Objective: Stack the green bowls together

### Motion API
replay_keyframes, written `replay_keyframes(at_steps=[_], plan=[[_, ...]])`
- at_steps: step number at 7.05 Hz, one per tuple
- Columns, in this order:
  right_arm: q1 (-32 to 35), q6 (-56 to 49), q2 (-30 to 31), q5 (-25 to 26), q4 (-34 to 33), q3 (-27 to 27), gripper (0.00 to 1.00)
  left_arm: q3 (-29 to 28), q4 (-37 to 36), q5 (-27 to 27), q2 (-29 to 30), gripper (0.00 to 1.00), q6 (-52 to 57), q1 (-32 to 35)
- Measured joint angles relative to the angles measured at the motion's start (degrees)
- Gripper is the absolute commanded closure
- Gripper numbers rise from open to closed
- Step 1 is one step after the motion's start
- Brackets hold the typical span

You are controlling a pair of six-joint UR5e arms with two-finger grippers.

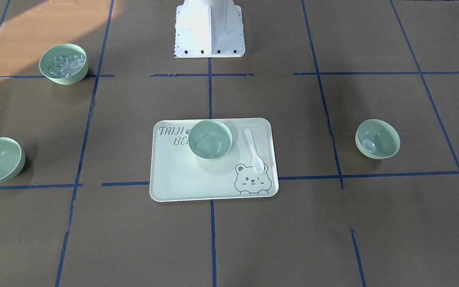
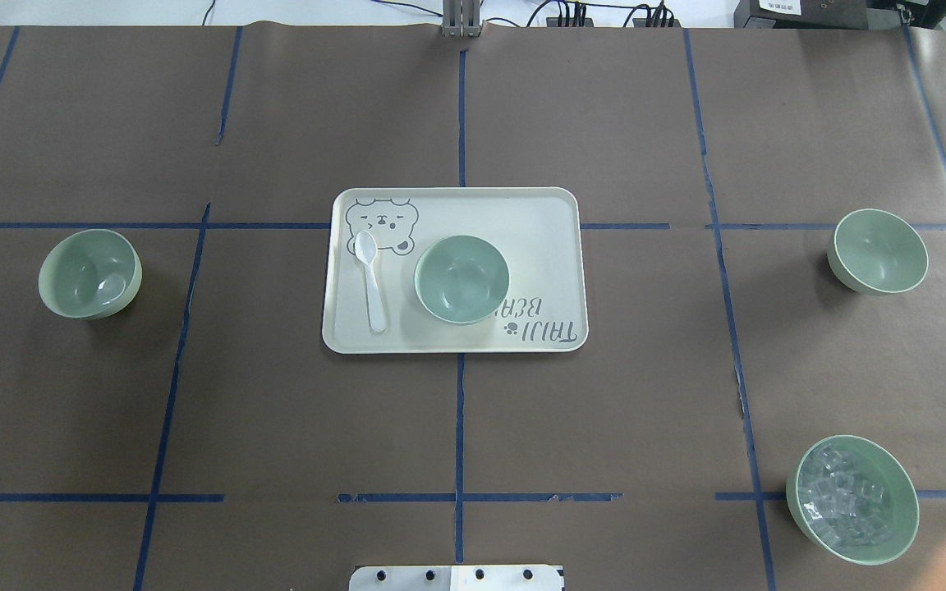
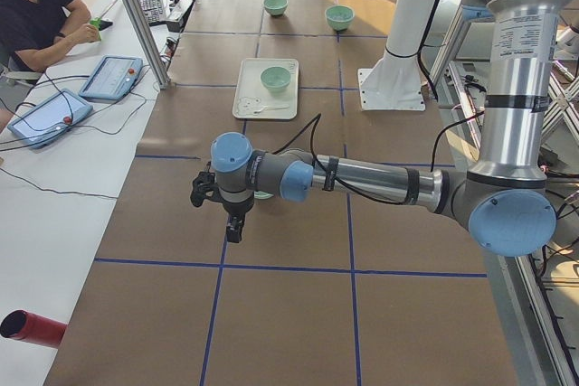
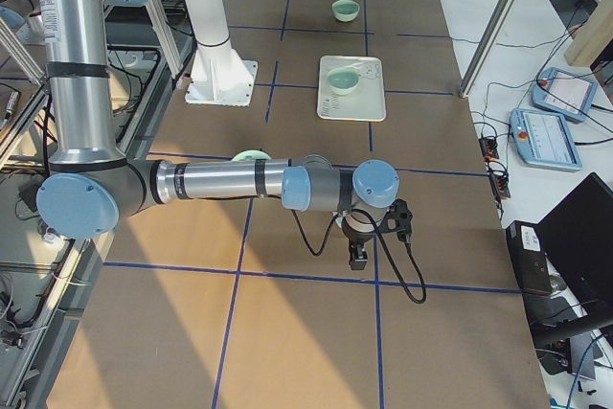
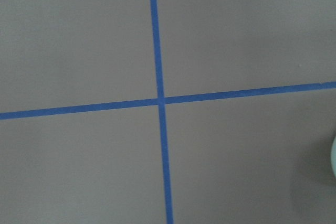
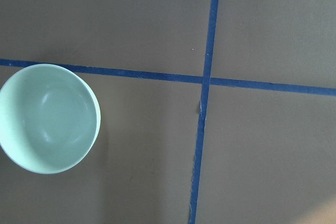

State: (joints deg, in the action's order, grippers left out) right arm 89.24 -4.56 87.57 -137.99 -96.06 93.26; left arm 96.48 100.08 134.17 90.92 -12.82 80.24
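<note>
Obs: right bowl (image 6: 50, 118) shows whole in the right wrist view, low at frame left, so it lies off to one side of the right end effector (image 4: 358, 256), not beneath it. Of the left bowl (image 2: 89, 273) the left wrist view gives only a sliver at its right edge. In the left side view the forearm (image 3: 362, 178) covers most of it, beside the left end effector (image 3: 232, 230). The tray bowl (image 2: 461, 279) is well away from both, mid-desk (image 2: 604, 410).

Judgement: right arm is better lined up. Bowls are round, so no long axis.

Both end effectors show in side views only, so I cannot tell their finger opening. Pale patch inside left bowl: glare or object, unclear. The ice bowl (image 2: 851, 501) is not for stacking.
</note>
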Motion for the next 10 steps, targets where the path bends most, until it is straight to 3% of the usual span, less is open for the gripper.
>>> replay_keyframes(at_steps=[5, 7, 10], plan=[[-0.03, 1.04, -1.70, -0.12, 0.00, 0.08, 0.00, -1.64, 17.61, -1.00, -0.29, 0.02, -26.37, -15.37], [-0.07, 4.91, -3.20, -0.29, 0.00, 0.10, 0.00, -4.82, 24.24, -3.45, -0.20, 0.11, -32.57, -19.05], [-0.31, 7.38, -3.60, -0.63, 0.00, 0.35, 0.00, -6.89, 26.28, -5.90, 0.33, 0.33, -36.02, -21.75]])
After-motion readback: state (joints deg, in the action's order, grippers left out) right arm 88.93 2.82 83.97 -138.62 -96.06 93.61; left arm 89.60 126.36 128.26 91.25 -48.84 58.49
